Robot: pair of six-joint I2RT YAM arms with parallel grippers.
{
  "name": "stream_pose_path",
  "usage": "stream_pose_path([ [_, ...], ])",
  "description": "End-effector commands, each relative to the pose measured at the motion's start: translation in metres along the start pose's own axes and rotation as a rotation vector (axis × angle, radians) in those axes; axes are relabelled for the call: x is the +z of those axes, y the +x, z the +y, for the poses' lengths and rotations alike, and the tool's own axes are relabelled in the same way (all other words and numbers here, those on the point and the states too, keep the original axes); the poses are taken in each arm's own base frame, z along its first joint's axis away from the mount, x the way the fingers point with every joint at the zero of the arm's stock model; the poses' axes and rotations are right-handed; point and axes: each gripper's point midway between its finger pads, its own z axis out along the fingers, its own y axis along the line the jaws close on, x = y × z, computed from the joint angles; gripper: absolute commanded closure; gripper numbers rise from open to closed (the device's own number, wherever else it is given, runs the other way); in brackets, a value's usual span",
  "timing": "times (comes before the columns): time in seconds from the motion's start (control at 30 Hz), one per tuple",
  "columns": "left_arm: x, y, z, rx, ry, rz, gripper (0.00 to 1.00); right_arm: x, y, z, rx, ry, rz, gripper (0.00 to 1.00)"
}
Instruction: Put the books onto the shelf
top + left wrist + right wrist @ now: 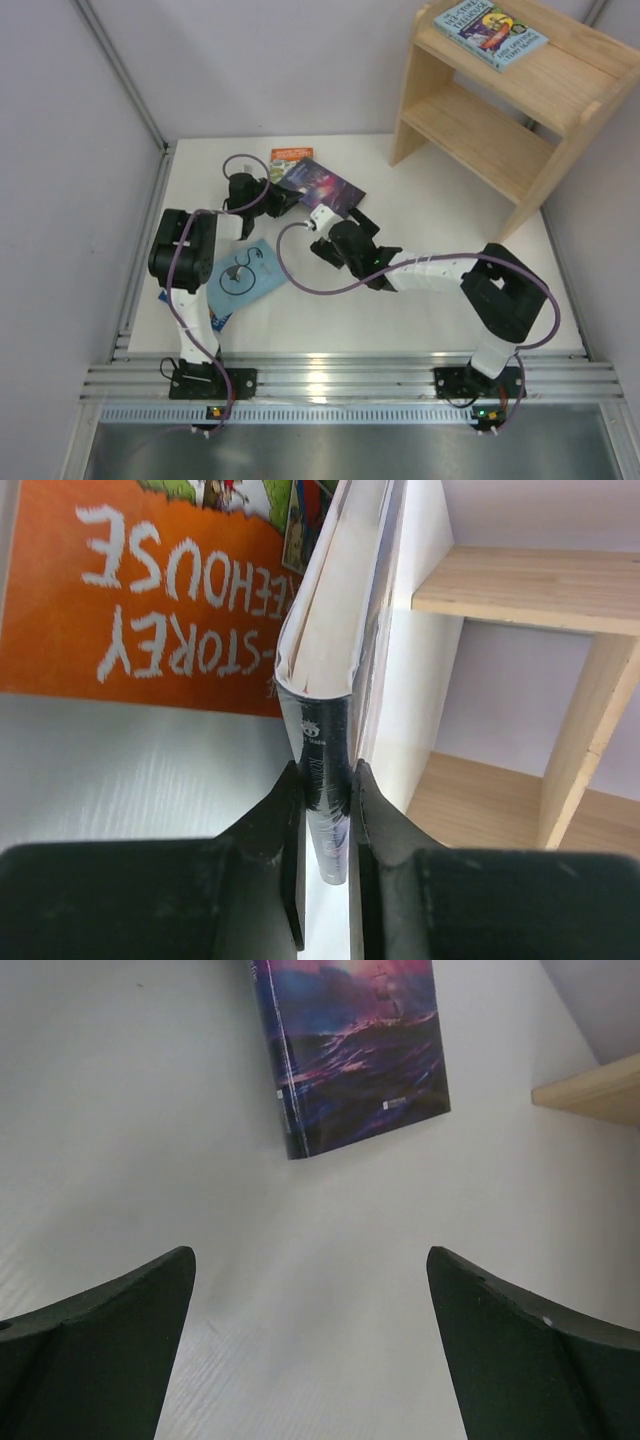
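The dark purple galaxy book point(325, 730) stands edge-on between the jaws of the left gripper point(327, 790), which are clamped on its spine end, and its pages run ahead of the fingers. Ahead and left of this pincer, the orange book point(150, 590) lies flat on the white table point(400, 290). The right gripper point(310, 1290) hovers just short of the purple cover, jaws wide apart and holding nothing. The light-blue book point(245, 272) lies behind the left pincer. Far ahead to the right is the wooden shelf point(500, 130), with an illustrated book point(490, 30) on its top tier. Pale walls surround the table.
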Motion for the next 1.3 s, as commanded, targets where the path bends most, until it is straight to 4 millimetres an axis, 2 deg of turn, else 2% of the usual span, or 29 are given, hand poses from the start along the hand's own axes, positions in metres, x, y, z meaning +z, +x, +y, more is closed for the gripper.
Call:
stream_pose_path([
  [0.0, -0.02, 0.007, -0.049, 0.046, 0.113, 0.037, 1.0, 0.006, -0.039, -0.015, -0.124, 0.111, -0.102, 0.01],
  [0.03, -0.025, 0.011, -0.057, 0.05, 0.124, 0.044, 1.0, 0.007, -0.038, -0.013, -0.158, 0.114, -0.102, 0.01],
  [0.17, -0.039, 0.03, -0.056, 0.028, 0.111, 0.08, 1.0, 0.016, -0.039, 0.003, -0.222, 0.125, -0.119, 0.03],
  [0.2, -0.041, 0.034, -0.055, 0.027, 0.104, 0.08, 1.0, 0.022, -0.033, 0.009, -0.253, 0.125, -0.101, 0.04],
  [0.27, -0.048, 0.04, -0.051, 0.009, 0.088, 0.081, 1.0, 0.027, -0.037, 0.014, -0.27, 0.14, -0.102, 0.05],
  [0.3, -0.05, 0.043, -0.051, 0.009, 0.092, 0.085, 1.0, 0.035, -0.029, 0.02, -0.294, 0.137, -0.081, 0.06],
  [0.33, -0.052, 0.046, -0.052, 0.006, 0.095, 0.093, 1.0, 0.037, -0.035, 0.017, -0.304, 0.162, -0.079, 0.07],
  [0.37, -0.054, 0.049, -0.052, 0.006, 0.097, 0.099, 1.0, 0.044, -0.029, 0.021, -0.324, 0.173, -0.062, 0.09],
  [0.43, -0.059, 0.054, -0.052, 0.013, 0.099, 0.119, 1.0, 0.048, -0.031, 0.014, -0.371, 0.241, -0.044, 0.14],
  [0.53, -0.064, 0.057, -0.044, 0.002, 0.052, 0.114, 1.0, 0.057, -0.019, 0.014, -0.464, 0.287, 0.008, 0.24],
  [0.57, -0.065, 0.057, -0.044, 0.003, 0.053, 0.116, 1.0, 0.059, -0.019, 0.014, -0.47, 0.302, 0.0, 0.35],
  [0.63, -0.069, 0.059, -0.043, 0.017, 0.03, 0.128, 1.0, 0.056, -0.019, 0.008, -0.506, 0.344, 0.005, 0.5],
  [0.67, -0.07, 0.06, -0.04, 0.022, 0.008, 0.13, 1.0, 0.053, -0.02, 0.006, -0.518, 0.357, 0.005, 0.65],
  [0.73, -0.076, 0.062, -0.034, 0.038, -0.037, 0.127, 1.0, 0.048, -0.019, 0.004, -0.554, 0.369, 0.009, 0.8],
  [0.77, -0.078, 0.061, -0.034, 0.036, -0.042, 0.119, 1.0, 0.044, -0.023, 0.003, -0.561, 0.363, 0.002, 1.0],
  [0.83, -0.083, 0.064, -0.043, 0.025, -0.02, 0.131, 1.0, 0.041, -0.023, 0.001, -0.58, 0.36, 0.01, 1.0],
  [0.87, -0.086, 0.067, -0.049, 0.021, -0.008, 0.15, 0.95, 0.036, -0.027, -0.002, -0.586, 0.365, 0.008, 1.0],
  [0.9, -0.09, 0.064, -0.064, 0.039, 0.019, 0.149, 0.79, 0.033, -0.025, -0.003, -0.599, 0.366, 0.016, 1.0],
  [0.93, -0.094, 0.066, -0.061, 0.029, -0.024, 0.164, 0.68, 0.03, -0.026, -0.006, -0.609, 0.37, 0.019, 1.0],
  [0.97, -0.097, 0.063, -0.067, 0.045, -0.03, 0.155, 0.61, 0.022, -0.033, -0.014, -0.618, 0.382, 0.011, 1.0],
  [1.0, -0.102, 0.052, -0.086, 0.1, -0.016, 0.111, 0.56, 0.018, -0.031, -0.017, -0.637, 0.382, 0.018, 1.0],
  [1.03, -0.106, 0.046, -0.093, 0.119, -0.017, 0.085, 0.48, 0.01, -0.038, -0.026, -0.639, 0.391, 0.007, 1.0],
  [1.07, -0.109, 0.04, -0.1, 0.132, -0.02, 0.051, 0.43, 0.007, -0.037, -0.03, -0.683, 0.379, 0.027, 1.0],
  [1.1, -0.115, 0.027, -0.118, 0.155, 0.002, -0.014, 0.38, 0.004, -0.039, -0.032, -0.684, 0.372, 0.023, 1.0],
  [1.17, -0.121, 0.013, -0.134, 0.166, 0.017, -0.066, 0.27, -0.006, -0.046, -0.05, -0.645, 0.387, 0.025, 1.0],
  [1.2, -0.126, 0.007, -0.149, 0.175, 0.027, -0.079, 0.25, -0.011, -0.049, -0.058, -0.634, 0.4, 0.026, 1.0],
  [1.27, -0.135, -0.006, -0.161, 0.182, 0.023, -0.107, 0.22, -0.026, -0.059, -0.081, -0.628, 0.452, 0.022, 1.0],
])
